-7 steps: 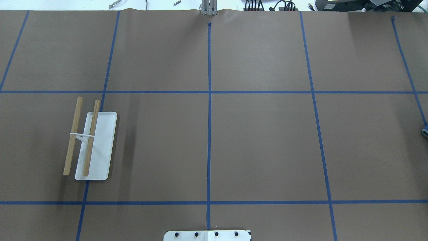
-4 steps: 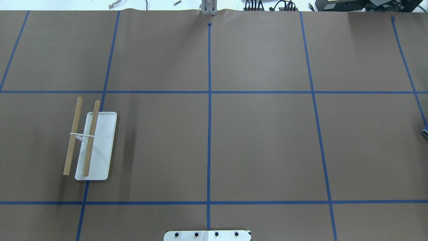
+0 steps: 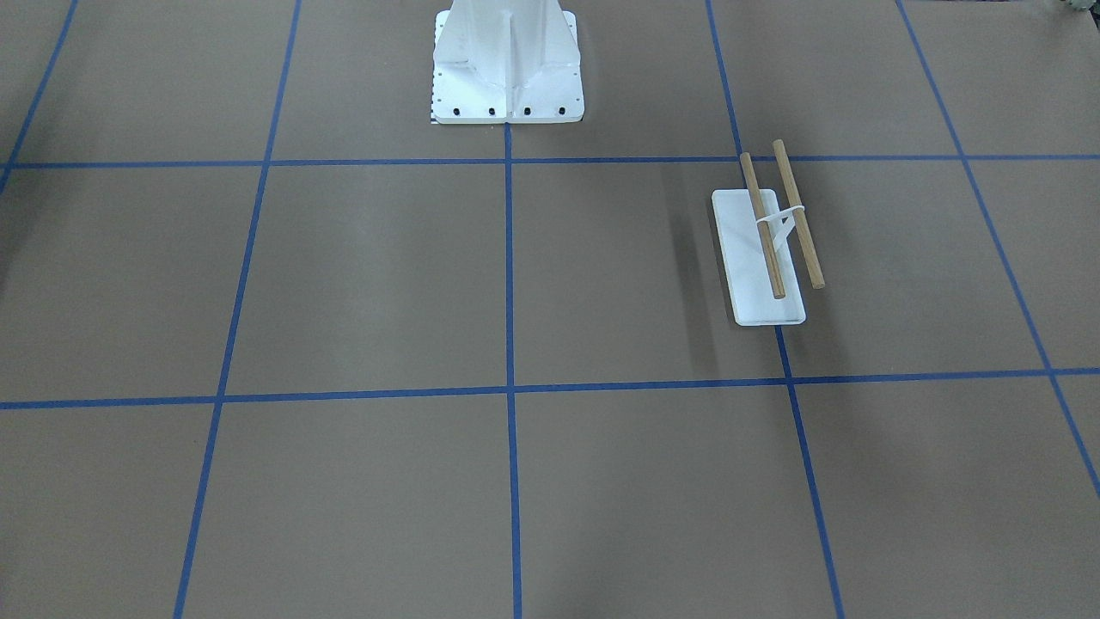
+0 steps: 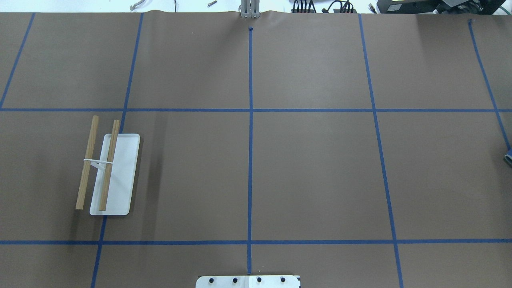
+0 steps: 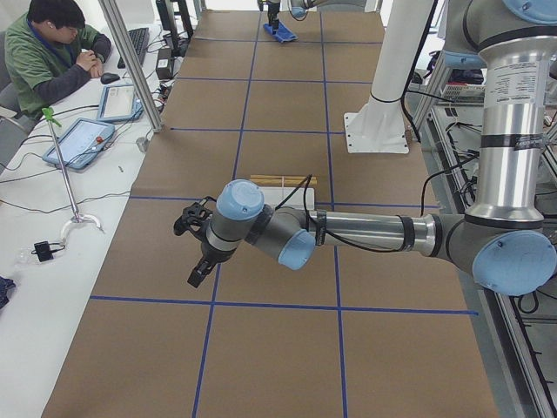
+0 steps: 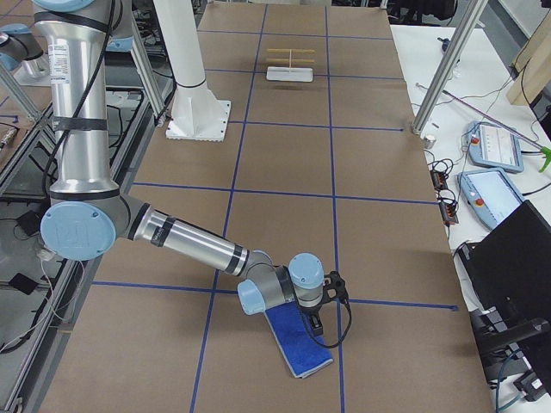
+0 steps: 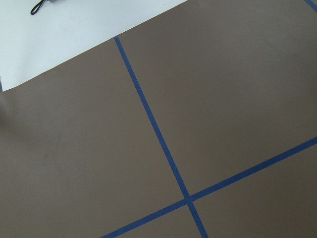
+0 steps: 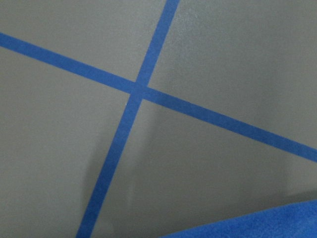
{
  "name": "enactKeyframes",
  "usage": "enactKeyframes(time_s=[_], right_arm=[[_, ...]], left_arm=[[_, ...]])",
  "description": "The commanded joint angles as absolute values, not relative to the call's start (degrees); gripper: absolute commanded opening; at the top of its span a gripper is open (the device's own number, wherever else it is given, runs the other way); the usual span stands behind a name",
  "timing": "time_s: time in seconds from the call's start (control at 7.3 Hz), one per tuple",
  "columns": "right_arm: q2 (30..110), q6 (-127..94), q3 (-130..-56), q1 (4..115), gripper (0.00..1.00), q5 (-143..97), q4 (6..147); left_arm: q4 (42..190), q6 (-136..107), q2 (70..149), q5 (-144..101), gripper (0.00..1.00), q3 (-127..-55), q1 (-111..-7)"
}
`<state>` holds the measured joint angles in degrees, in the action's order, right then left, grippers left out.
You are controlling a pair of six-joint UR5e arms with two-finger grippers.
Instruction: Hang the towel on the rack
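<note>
The rack (image 4: 120, 176) stands on the table's left half, with two wooden dowels (image 4: 87, 162) over a white base; it also shows in the front view (image 3: 756, 275) and the right side view (image 6: 291, 64). The blue towel (image 6: 297, 344) lies flat at the table's far right end, out of the overhead view; a corner shows in the right wrist view (image 8: 257, 223). My right gripper (image 6: 314, 325) sits low at the towel's near edge; I cannot tell its state. My left gripper (image 5: 197, 275) hangs over bare table beyond the rack (image 5: 278, 181); I cannot tell its state.
The white bolted pedestal (image 3: 507, 60) stands at the robot's side of the table. Blue tape lines (image 4: 250, 160) grid the brown cover. An operator (image 5: 52, 52) sits by tablets (image 5: 78, 144) along the far edge. A metal post (image 6: 443, 64) rises there.
A small blue-grey part at the overhead view's right edge has not moved. The rack has not moved.
</note>
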<state>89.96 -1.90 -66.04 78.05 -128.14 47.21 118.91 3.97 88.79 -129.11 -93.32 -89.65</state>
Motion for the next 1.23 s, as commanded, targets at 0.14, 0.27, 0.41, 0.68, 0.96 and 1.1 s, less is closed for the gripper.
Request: enactKeyframes(time_s=[0.14,0.27,0.41,0.68,0.96,1.1], right_arm=[[90.3,-2.0,-65.6,77.3,0.57,-127.8,47.1],[90.4,-2.0,-65.6,77.3,0.53,-127.8,47.2],[90.4,-1.9,-65.6,77.3,0.52,-127.8,47.1],[90.5,-2.0,-65.5,77.3,0.33,-127.7,47.2],[90.5,-2.0,-65.5,77.3,0.33,-127.0,47.2],[90.6,-2.0,-65.5,77.3,0.32,-127.0,47.2]], left_arm=[[118.9,4.0,88.8,-129.1,0.99,-93.3,-89.6],[118.9,4.0,88.7,-129.1,0.99,-93.2,-89.6],[118.9,4.0,88.7,-129.1,0.99,-93.2,-89.6],[118.9,4.0,88.5,-129.1,0.99,-93.2,-89.6],[118.9,4.0,88.5,-129.1,0.99,-93.2,-89.6],[118.9,4.1,88.4,-129.1,0.99,-93.3,-89.6]])
